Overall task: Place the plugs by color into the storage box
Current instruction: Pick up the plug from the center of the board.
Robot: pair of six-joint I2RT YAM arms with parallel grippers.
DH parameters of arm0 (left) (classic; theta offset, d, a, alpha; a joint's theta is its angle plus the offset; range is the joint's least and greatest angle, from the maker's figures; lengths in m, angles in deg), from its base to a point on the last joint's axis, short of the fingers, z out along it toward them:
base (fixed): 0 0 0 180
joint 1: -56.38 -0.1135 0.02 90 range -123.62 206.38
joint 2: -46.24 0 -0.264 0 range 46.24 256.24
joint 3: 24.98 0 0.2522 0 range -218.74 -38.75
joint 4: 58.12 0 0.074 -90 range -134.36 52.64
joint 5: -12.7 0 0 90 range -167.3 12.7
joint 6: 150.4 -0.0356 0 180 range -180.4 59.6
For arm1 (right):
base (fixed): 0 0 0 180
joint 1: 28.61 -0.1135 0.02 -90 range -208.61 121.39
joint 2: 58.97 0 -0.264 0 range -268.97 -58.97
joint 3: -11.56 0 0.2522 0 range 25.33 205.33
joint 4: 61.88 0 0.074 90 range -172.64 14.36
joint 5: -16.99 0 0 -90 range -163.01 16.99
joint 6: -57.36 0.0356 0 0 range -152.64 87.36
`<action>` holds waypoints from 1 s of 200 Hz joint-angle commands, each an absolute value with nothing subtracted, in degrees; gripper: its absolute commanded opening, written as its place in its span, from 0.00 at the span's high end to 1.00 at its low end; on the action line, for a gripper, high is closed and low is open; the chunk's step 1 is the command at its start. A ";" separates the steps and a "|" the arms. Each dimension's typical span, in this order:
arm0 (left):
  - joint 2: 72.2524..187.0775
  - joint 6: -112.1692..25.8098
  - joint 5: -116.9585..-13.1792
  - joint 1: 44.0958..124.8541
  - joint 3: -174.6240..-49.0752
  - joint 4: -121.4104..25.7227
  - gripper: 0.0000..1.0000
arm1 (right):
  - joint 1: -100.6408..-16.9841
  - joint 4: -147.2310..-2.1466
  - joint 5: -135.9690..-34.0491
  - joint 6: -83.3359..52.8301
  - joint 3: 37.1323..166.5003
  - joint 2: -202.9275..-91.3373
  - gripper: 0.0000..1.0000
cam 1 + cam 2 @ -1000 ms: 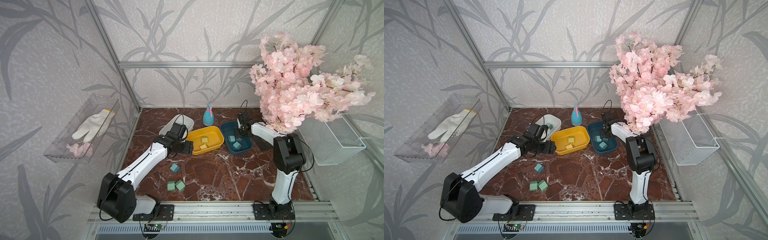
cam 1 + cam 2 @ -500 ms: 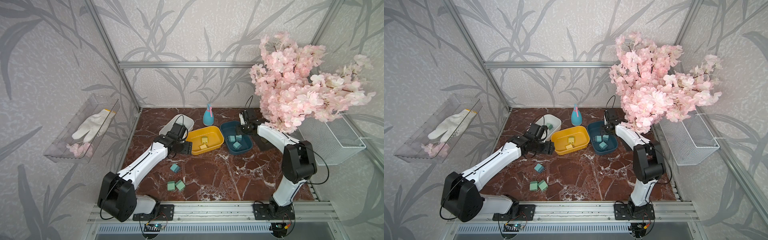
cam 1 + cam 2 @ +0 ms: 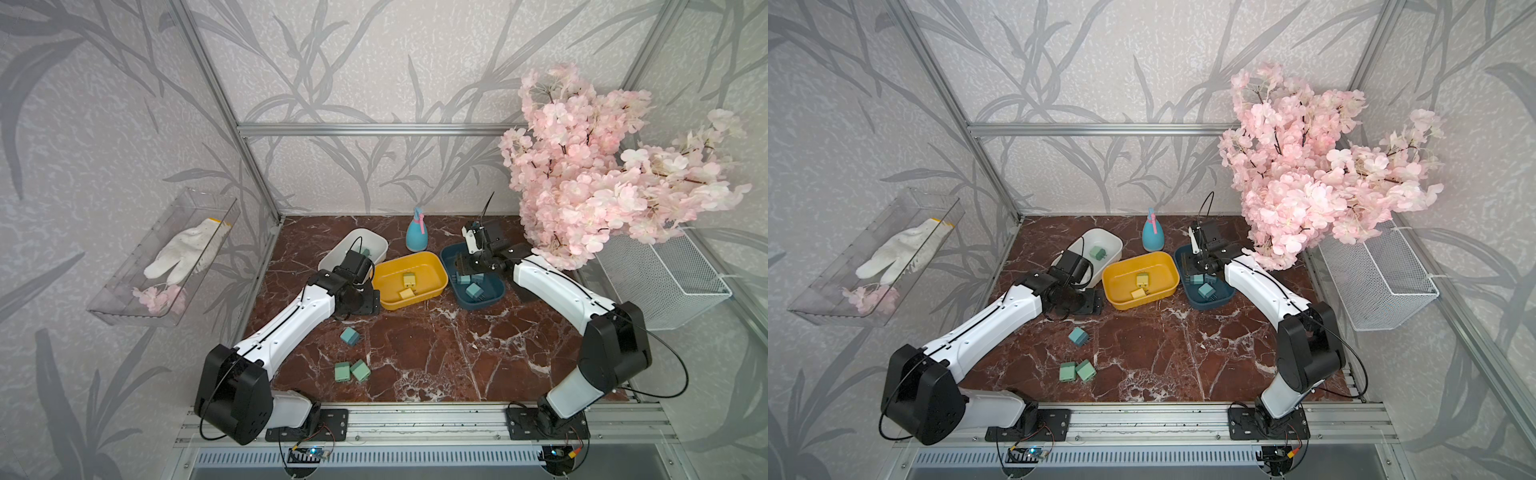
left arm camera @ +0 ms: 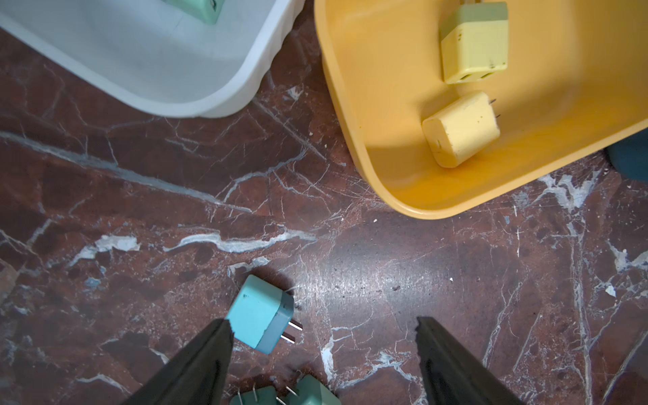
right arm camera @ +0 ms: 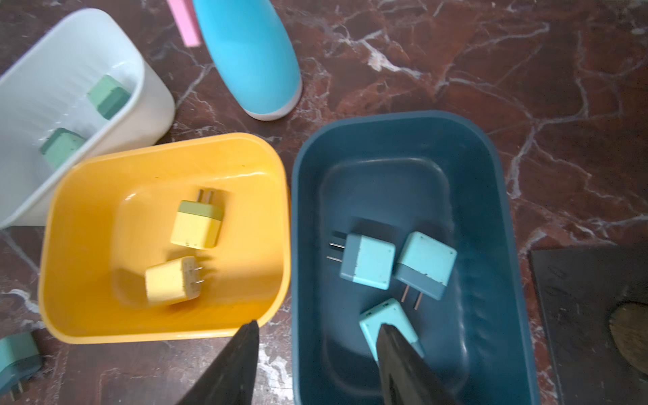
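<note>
Three storage boxes stand in a row at the back. The white box [image 3: 337, 254] holds two mint green plugs [image 5: 107, 96]. Two yellow plugs [image 3: 409, 279] lie in the yellow box [image 3: 415, 256], and three teal plugs [image 5: 368, 261] in the dark blue box [image 3: 487, 305]. On the table lie one teal plug [image 3: 350, 336] and two mint green plugs [image 3: 351, 370]. My left gripper [image 4: 324, 324] hangs open above the marble, one finger beside the loose teal plug [image 4: 261, 314]. My right gripper [image 5: 317, 324] is open and empty over the blue box's left side, toward the back.
A light-blue spray bottle [image 3: 415, 232] stands behind the yellow box. Pink blossom branches [image 3: 602, 166] overhang the right arm, with a white wire basket [image 3: 665, 282] on the right wall. A clear wall tray [image 3: 166, 257] on the left holds a white glove.
The right arm's elbow has swung out toward the front right while its gripper stays over the blue box. The left jaws have spread wider near the yellow box.
</note>
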State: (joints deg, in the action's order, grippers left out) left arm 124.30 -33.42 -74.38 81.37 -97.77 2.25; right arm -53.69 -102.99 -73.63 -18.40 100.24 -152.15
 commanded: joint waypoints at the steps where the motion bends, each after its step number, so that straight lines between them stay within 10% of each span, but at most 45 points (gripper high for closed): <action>1: 122.89 -24.93 -73.90 81.15 -94.81 4.08 0.14 | -55.61 -101.23 -73.98 -17.08 98.75 -150.41 0.41; 200: 113.17 -15.07 -72.13 99.18 -73.08 -3.91 0.21 | -58.49 -95.05 -75.41 -13.91 84.55 -141.33 0.41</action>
State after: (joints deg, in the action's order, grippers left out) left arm 112.84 -15.69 -71.80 98.92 -75.65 1.33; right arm -58.19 -95.19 -76.08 -14.33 85.71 -143.98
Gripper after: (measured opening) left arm 0.789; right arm 0.594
